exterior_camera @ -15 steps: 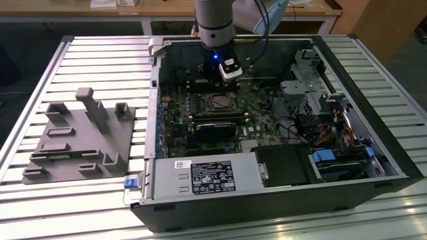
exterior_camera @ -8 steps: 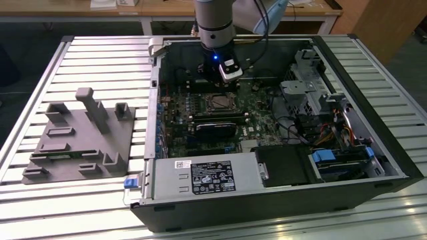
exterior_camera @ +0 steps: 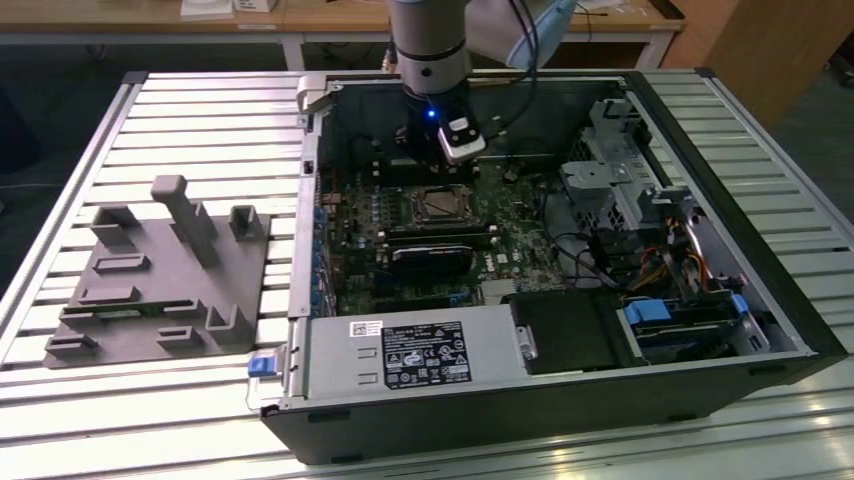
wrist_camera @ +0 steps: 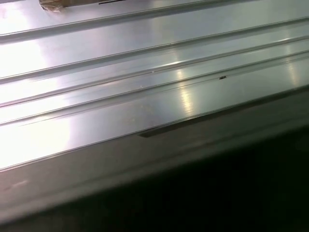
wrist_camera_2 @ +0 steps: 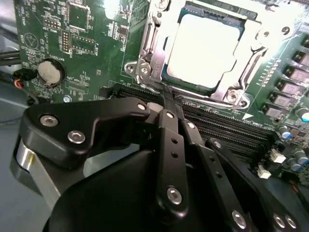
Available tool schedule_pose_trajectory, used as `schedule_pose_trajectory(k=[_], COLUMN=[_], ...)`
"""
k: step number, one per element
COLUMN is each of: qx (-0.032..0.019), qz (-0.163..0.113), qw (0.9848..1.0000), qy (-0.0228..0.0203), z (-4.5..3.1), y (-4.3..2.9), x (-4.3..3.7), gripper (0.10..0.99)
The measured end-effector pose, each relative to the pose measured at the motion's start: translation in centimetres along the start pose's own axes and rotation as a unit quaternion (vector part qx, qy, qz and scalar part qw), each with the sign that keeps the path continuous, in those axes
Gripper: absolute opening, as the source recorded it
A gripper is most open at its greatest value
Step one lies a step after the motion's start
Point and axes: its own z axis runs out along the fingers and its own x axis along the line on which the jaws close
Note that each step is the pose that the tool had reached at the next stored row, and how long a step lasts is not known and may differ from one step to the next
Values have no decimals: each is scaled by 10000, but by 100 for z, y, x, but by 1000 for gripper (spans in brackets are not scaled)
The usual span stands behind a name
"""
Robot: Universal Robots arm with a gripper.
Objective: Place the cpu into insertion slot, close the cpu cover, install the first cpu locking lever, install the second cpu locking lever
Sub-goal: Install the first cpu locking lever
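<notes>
So the arm (exterior_camera: 430, 45) drops pretty much straight down from the far side of the table (exterior_camera: 200, 120) into the open pc case (exterior_camera: 534, 420). Its gripper (exterior_camera: 447, 160) hangs low over the green board (exterior_camera: 400, 215), just on the far side of the insertion slot (exterior_camera: 441, 205) but not touching it as far as I can see.

The second wrist view is way more useful. The cpu (wrist_camera_2: 203, 48) is sitting flat in the slot, and the cpu cover (wrist_camera_2: 219, 89) is lying down around it, so the silvery top shows through the window. The gripper (wrist_camera_2: 166, 99) is the black linkage in the foreground, with its tip just beside the socket's near corner, over the long black memory slots (wrist_camera_2: 231, 125). Honestly can't tell from this angle how far open it is, or whether it's got hold of anything. You also get a round coin battery (wrist_camera_2: 50, 71) off to one side on the board.

The exterior view adds the grey fixture block (exterior_camera: 160, 275) on the table, well apart from the case on the exterior view's left. The first wrist view has just the ribbed metal table (wrist_camera: 145, 48) and a dark edge.
</notes>
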Motion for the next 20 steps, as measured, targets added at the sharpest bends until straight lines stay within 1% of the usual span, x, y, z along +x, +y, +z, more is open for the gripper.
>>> schedule_pose_trajectory(k=[7, 8, 15, 20], qx=[5, 6, 5, 40], qz=[-1, -1, -1, -3], qw=[10000, 10000, 10000, 10000], qy=[2, 2, 3, 38], z=[-170, -184, -191, -190], y=[14, 16, 16, 16], x=[-24, -26, -27, -28], gripper=[106, 106, 106, 106])
